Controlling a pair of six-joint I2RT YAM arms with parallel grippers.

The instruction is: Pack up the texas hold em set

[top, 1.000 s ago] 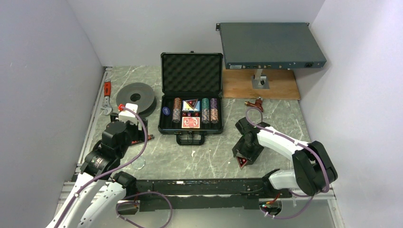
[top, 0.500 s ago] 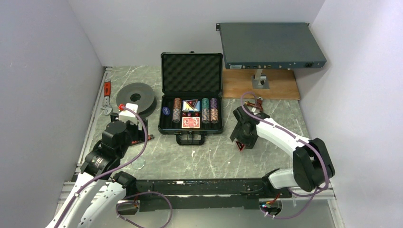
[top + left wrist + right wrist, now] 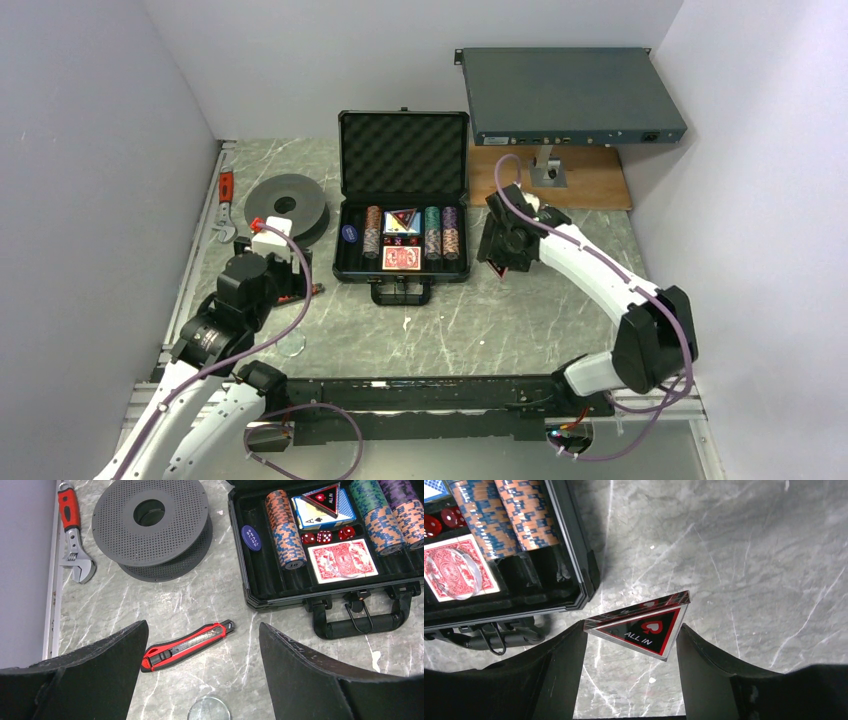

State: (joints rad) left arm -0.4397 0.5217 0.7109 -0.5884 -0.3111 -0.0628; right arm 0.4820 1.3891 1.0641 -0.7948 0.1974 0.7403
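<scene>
The black briefcase point(image 3: 352, 268) lies open at mid table with its foam lid point(image 3: 403, 152) up. Inside are striped chip stacks point(image 3: 373, 231), a blue deck with a triangular marker point(image 3: 402, 218) on it, a red deck point(image 3: 401, 259) and a blue round button point(image 3: 349, 233). My right gripper point(image 3: 499, 266) is shut on a second red-black "ALL IN" triangular marker point(image 3: 642, 626), held above the table just right of the case's right wall point(image 3: 574, 545). My left gripper point(image 3: 285, 285) is open and empty, left of the case above a red box cutter point(image 3: 187, 644).
A dark grey spool point(image 3: 287, 205) and a red-handled wrench point(image 3: 225, 205) lie at the left. A large grey rack box point(image 3: 570, 95) stands on a wooden board point(image 3: 548, 185) at the back right. A small clear lens point(image 3: 209, 710) lies near the box cutter.
My right gripper has carried the triangular marker from the near right of the table up and leftward, to beside the case's right wall. The left arm has not moved.
</scene>
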